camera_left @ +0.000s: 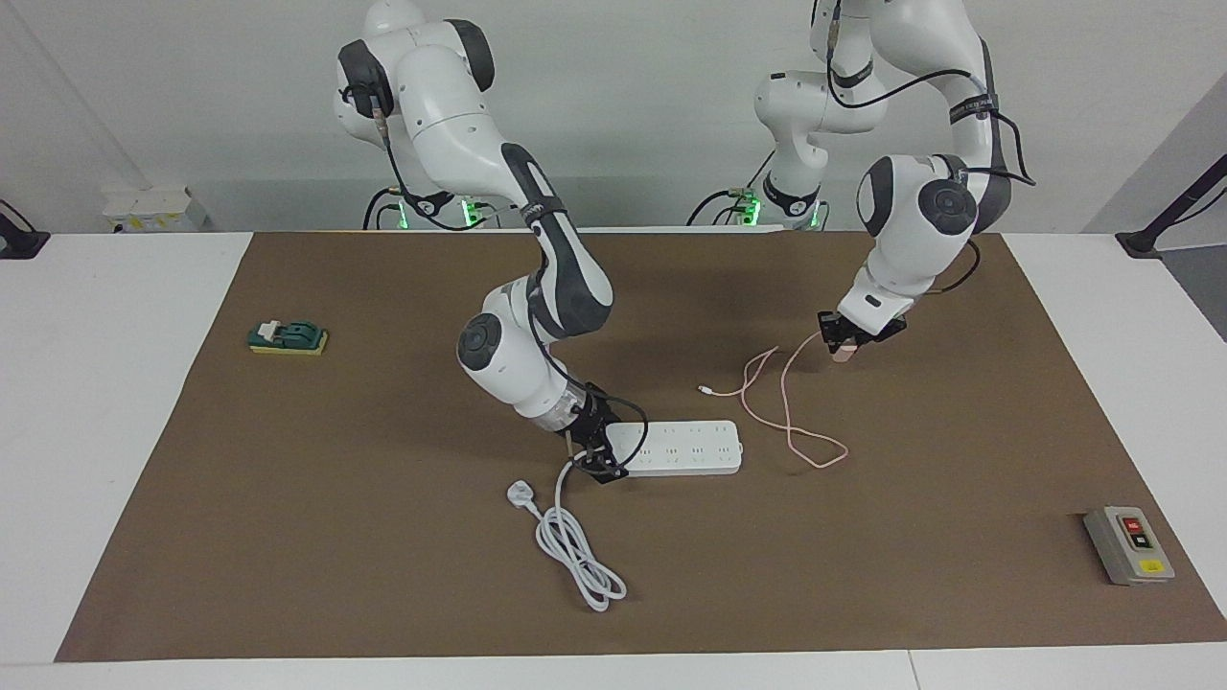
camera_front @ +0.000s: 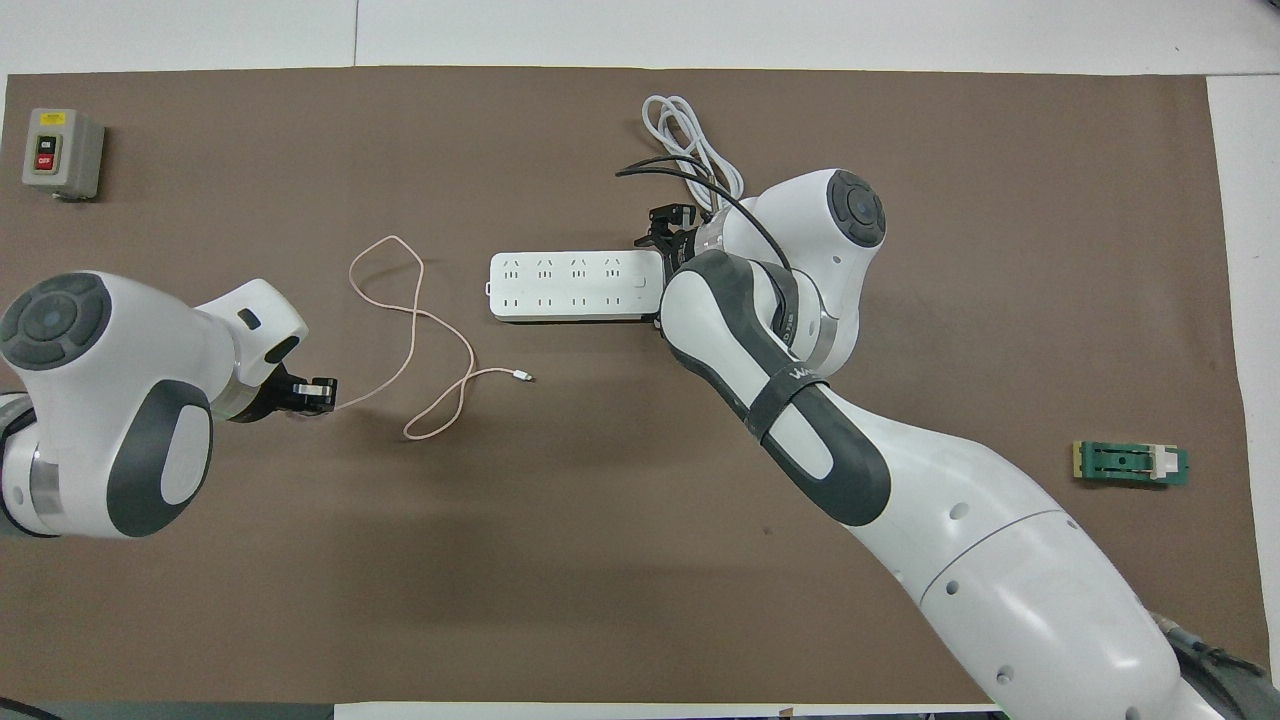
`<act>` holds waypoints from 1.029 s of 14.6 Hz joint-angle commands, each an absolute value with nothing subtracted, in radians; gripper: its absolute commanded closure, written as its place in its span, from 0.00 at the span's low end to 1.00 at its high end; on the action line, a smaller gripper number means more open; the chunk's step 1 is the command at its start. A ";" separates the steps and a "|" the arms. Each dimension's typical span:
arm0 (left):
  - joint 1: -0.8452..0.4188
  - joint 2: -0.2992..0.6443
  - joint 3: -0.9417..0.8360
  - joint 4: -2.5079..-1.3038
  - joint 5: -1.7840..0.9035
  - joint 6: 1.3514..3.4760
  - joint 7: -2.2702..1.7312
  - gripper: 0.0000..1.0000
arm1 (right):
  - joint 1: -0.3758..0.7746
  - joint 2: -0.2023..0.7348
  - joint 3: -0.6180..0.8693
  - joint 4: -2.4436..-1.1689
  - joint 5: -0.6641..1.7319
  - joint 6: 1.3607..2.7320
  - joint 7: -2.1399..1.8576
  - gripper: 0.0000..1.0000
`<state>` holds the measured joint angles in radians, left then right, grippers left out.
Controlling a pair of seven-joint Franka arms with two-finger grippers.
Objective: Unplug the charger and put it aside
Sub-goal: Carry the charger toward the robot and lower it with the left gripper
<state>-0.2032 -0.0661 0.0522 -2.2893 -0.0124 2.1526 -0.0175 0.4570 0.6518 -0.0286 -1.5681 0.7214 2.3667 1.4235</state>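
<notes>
Left gripper (camera_front: 318, 391) clamped on charger, pink cable (camera_front: 420, 330) trailing over mat beside power strip (camera_front: 575, 286)

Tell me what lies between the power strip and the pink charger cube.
Only the charger's pink cable looped on the brown mat, seen overhead, between the power strip and the charger.

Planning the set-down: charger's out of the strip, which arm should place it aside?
Left. The left gripper is shut on the charger, above the mat off the power strip. The right gripper is down at the strip's cord end.
</notes>
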 commanded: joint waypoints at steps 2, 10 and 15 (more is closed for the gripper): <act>-0.161 -0.143 0.044 -2.390 -0.017 2.206 0.072 1.00 | 0.446 0.624 -0.038 -1.540 0.738 2.365 1.437 0.00; -0.095 -0.169 0.051 -2.471 -0.198 2.263 0.256 1.00 | 0.407 0.523 -0.057 -1.540 0.694 2.247 1.436 0.00; -0.094 -0.169 0.051 -2.528 -0.198 2.322 0.262 1.00 | 0.384 0.459 -0.063 -1.545 0.600 2.234 1.424 0.00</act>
